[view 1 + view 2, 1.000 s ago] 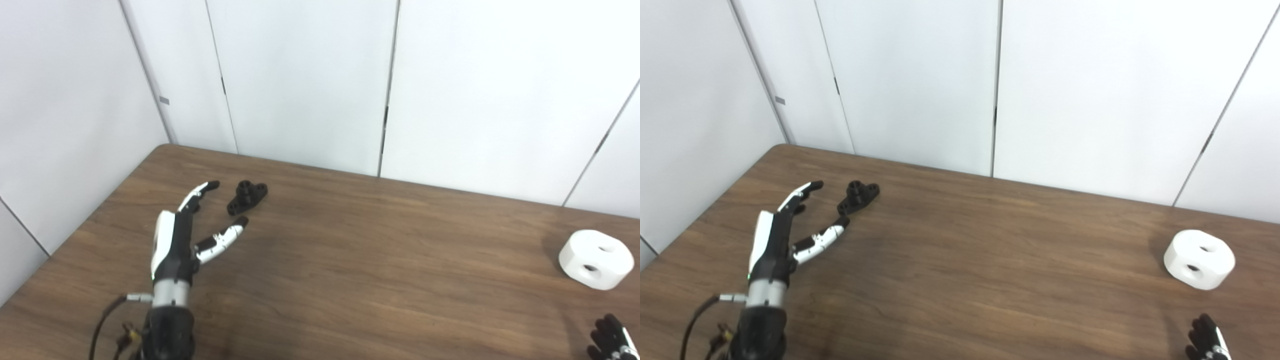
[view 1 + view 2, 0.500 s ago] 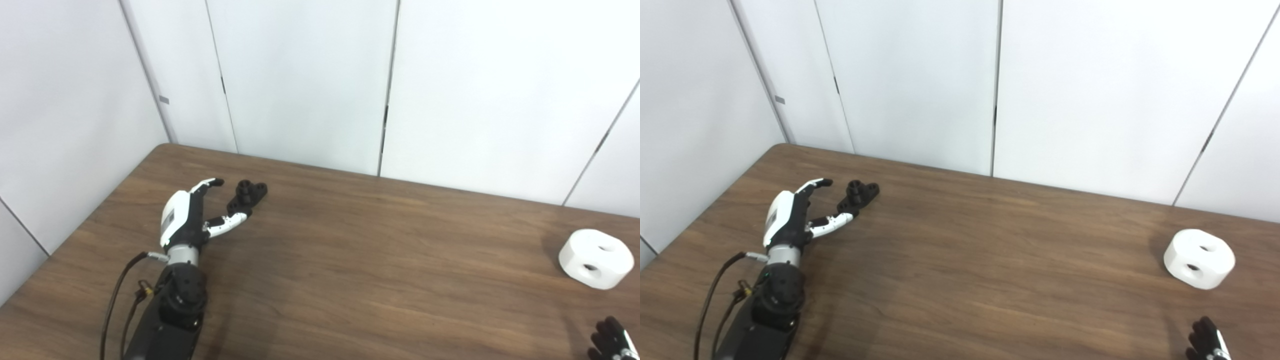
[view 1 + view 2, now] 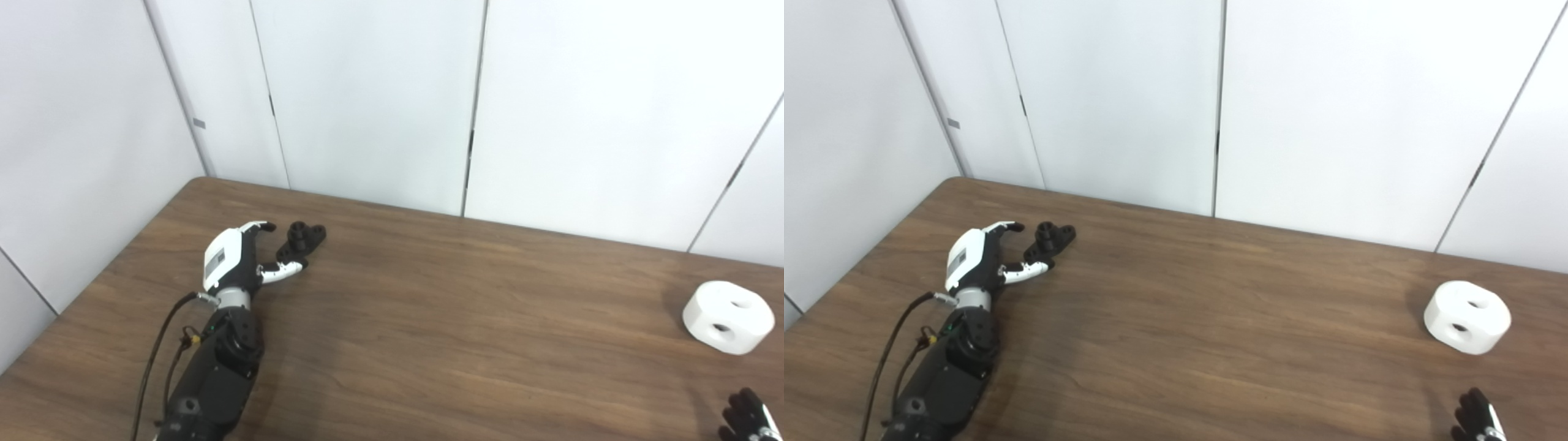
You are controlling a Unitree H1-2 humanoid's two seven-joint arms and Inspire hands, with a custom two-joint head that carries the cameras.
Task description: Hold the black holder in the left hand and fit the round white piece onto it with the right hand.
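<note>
Left eye view: black holder (image 3: 301, 240) just beyond left robot hand (image 3: 236, 260), fingers spread, empty.

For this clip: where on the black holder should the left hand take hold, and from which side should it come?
Probably across the narrow middle of the black holder, coming from its left-near side, where the open left hand already is. The holder lies flat on the table, long axis running diagonally, and its raised round post stands up from the middle, so a pinch across the waist by thumb and fingers would leave that post free for the round white piece.
</note>
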